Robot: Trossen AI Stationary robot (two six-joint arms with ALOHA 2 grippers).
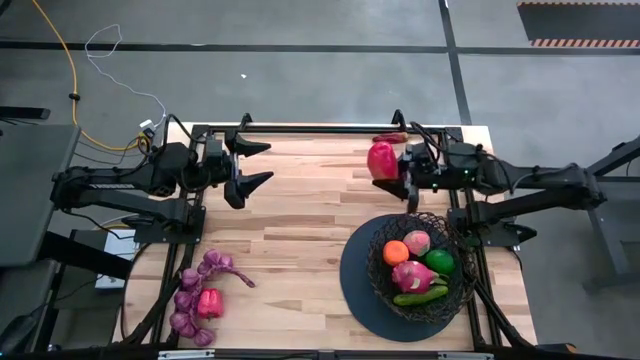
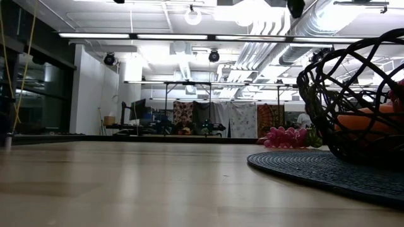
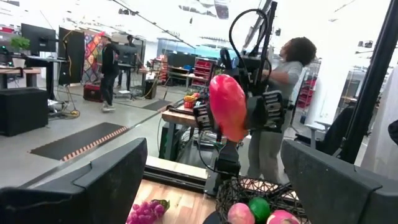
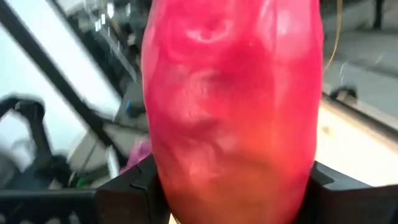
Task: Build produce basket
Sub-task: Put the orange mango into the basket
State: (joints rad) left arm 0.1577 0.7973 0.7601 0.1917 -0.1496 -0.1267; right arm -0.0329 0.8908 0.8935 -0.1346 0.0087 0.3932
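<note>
The black wire basket (image 1: 458, 285) stands on its dark round disc base (image 1: 360, 290) at the table's right near side. It holds an orange, a peach, a green ball, a pink dragon fruit and a cucumber. My right gripper (image 1: 388, 162) is beyond the basket, toward the far edge, shut on a large red pepper (image 1: 381, 160). My left gripper (image 1: 262, 164) hovers open over the table's left far part and touches nothing. Purple onions with a small red pepper (image 1: 208, 303) lie at the left near corner. My right gripper pinches the red pepper between its two fingers, one on each side of its lower half (image 4: 186, 180). The fingers (image 4: 118, 196) come in level from the table's right. The pepper (image 3: 228, 107) stands upright in the hold, lifted clear of the table.
A thin red piece (image 1: 388, 137) lies at the far edge behind the right gripper. Bare wood spreads across the table's middle (image 1: 300, 230). People stand in the room beyond the table in the left wrist view. The low view shows the basket (image 2: 360, 94) and grapes (image 2: 284, 135).
</note>
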